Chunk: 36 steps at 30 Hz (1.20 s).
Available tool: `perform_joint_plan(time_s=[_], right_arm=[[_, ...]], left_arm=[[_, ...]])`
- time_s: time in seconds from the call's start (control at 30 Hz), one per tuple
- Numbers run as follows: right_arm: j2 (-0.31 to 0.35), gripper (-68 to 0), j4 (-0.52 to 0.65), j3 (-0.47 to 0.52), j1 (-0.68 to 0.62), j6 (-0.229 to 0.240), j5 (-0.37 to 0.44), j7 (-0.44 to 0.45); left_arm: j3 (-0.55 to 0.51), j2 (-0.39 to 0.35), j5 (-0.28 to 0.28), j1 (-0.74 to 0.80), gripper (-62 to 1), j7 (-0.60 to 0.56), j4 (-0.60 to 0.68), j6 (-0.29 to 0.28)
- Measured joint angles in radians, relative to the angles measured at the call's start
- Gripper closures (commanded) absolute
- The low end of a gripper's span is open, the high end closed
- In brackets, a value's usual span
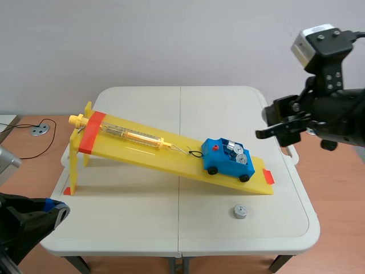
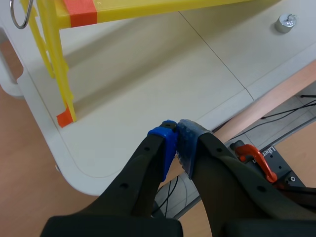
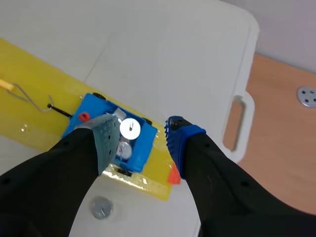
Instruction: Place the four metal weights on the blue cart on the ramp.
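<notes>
1 metal weight [image 1: 240, 212] lies on the table [image 1: 142, 222] beside the ramp [image 1: 171, 154], near the blue cart [image 1: 228, 160]. the right gripper [image 3: 142, 138], open above the cart, is nearer; the left gripper [image 2: 176, 143] is closed, well apart.

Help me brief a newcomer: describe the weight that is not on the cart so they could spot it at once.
Find the yellow ramp sloping across the white table, and follow it to its low end, where the blue cart sits. The weight is the small silver cylinder alone on the table near that end, toward the robot; the other weights ride in the cart.
</notes>
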Motion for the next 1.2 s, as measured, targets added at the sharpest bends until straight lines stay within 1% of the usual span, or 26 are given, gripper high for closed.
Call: perform_joint_plan(time_s=[0.13,0.23,0.37,0.5,0.6,0.73,0.83,0.97,1.07,1.2], right_arm=[[0.055,-23.7,0.095,0.074,-0.111,0.013,0.038,-0.027],[0.078,-25.4,0.151,0.128,-0.193,0.018,0.053,-0.038],[0.079,-25.3,0.179,0.173,-0.275,0.021,0.053,-0.038],[0.079,-25.3,0.172,0.171,-0.327,0.022,0.052,-0.025],[0.072,-25.3,0.126,0.167,-0.329,0.027,0.05,0.016],[0.063,-25.3,0.026,0.137,-0.323,0.033,0.03,0.08],[0.044,-25.3,-0.057,0.089,-0.306,0.036,-0.022,0.106],[0.021,-25.3,-0.153,0.001,-0.261,0.037,-0.104,0.137],[0.001,-25.3,-0.209,-0.055,-0.222,0.036,-0.147,0.164],[-0.038,-25.3,-0.275,-0.098,-0.167,0.035,-0.189,0.191]], left_arm=[[0.0,0.0,0.0,0.0,-5.1,0.0,0.0,0.0],[0.0,0.0,0.0,0.0,-5.1,0.0,0.0,0.0],[0.0,0.0,0.0,0.0,-5.1,0.0,0.0,0.0],[0.0,0.0,0.0,-0.008,-5.1,0.0,0.0,0.0],[0.0,0.0,0.0,-0.014,-5.1,0.0,0.0,0.0],[0.0,0.0,0.0,-0.014,-5.1,0.0,0.0,0.0],[0.0,0.0,0.0,-0.014,-5.1,0.0,0.0,0.0],[0.0,0.0,0.0,-0.014,-5.1,0.0,0.0,0.0],[0.0,0.0,0.0,-0.014,-5.1,0.0,0.0,0.0],[0.0,0.0,0.0,-0.014,-5.1,0.0,0.0,0.0]])
